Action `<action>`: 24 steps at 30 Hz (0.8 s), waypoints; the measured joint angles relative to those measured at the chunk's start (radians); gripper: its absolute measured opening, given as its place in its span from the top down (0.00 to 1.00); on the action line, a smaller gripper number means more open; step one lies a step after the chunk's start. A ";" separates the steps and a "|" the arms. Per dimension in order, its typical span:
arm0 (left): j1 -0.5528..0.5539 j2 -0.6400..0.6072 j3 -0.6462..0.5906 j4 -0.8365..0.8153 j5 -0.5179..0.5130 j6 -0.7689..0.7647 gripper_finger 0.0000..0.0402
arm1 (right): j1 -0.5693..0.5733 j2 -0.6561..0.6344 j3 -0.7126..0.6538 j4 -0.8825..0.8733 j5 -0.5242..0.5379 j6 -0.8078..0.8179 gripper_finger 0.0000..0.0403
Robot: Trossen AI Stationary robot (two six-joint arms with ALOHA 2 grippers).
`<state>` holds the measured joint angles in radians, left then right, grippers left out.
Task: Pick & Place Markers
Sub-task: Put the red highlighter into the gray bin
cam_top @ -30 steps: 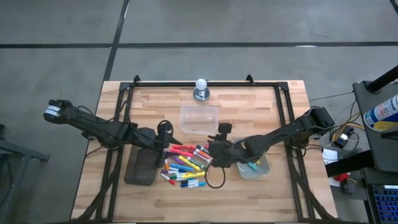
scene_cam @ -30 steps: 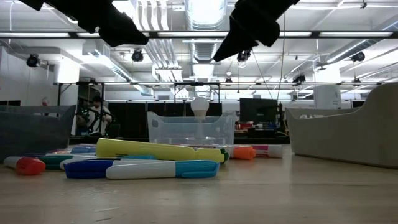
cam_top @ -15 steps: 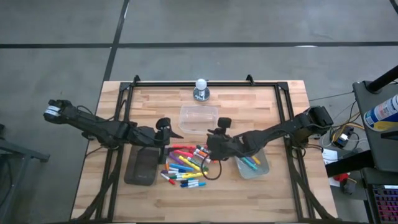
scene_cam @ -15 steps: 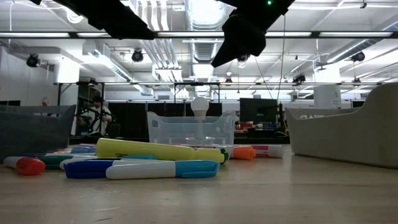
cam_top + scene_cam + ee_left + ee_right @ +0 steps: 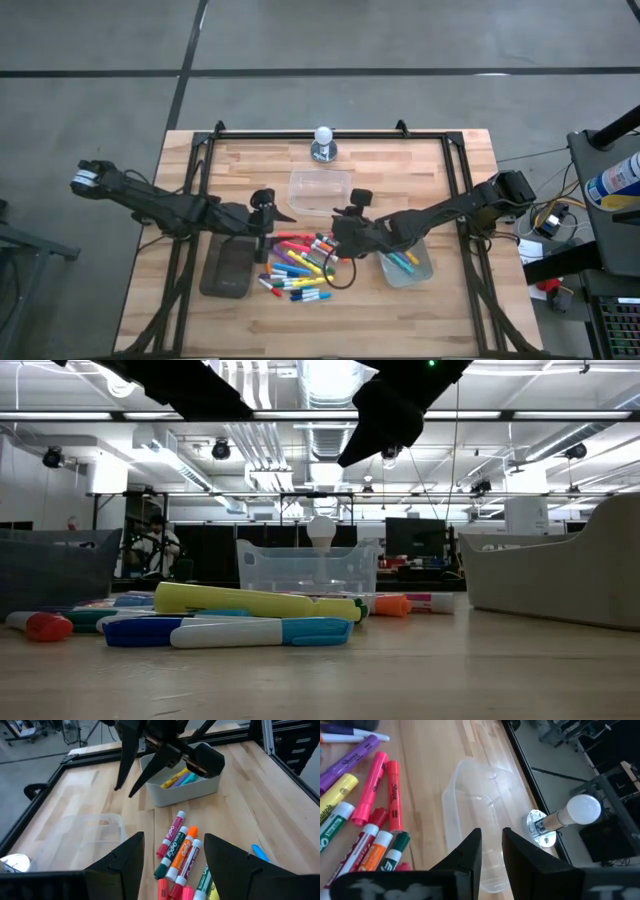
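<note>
Above markers point(image 5: 297, 265), right gripper point(image 5: 336, 231) barely shifted.

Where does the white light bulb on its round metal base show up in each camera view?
High view: white light bulb at the table's far edge, centre.
Low view: its top shows behind the empty clear plastic tub.
Left wrist view: only a sliver of the metal base, at the picture's edge.
Right wrist view: bulb beyond the tub.
Shared landmark: that tub, beside the bulb.

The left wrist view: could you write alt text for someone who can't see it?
The left gripper, open and empty, hangs above a cluster of markers on a wooden table. Beyond, the right gripper is nearly closed beside a tub holding several markers, with an empty clear tub nearby.
</note>
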<state>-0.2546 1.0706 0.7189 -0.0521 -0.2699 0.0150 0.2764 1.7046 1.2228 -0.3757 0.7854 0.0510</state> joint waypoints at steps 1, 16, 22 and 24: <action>0.000 0.006 0.000 0.000 0.000 -0.009 0.50 | 0.000 0.000 0.000 0.006 0.000 0.002 0.83; 0.070 0.138 0.000 -0.028 -0.012 -0.073 0.50 | 0.029 -0.070 0.044 0.164 -0.057 -0.075 0.83; 0.137 0.234 0.027 -0.170 -0.016 -0.174 0.50 | 0.068 -0.161 0.080 0.147 -0.215 -0.044 0.83; 0.152 0.270 0.038 -0.218 -0.015 -0.194 0.50 | 0.086 -0.176 0.078 0.147 -0.236 -0.041 0.83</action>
<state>-0.1029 1.3402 0.7570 -0.2705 -0.2845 -0.1785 0.3623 1.5283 1.3012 -0.2289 0.5492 0.0102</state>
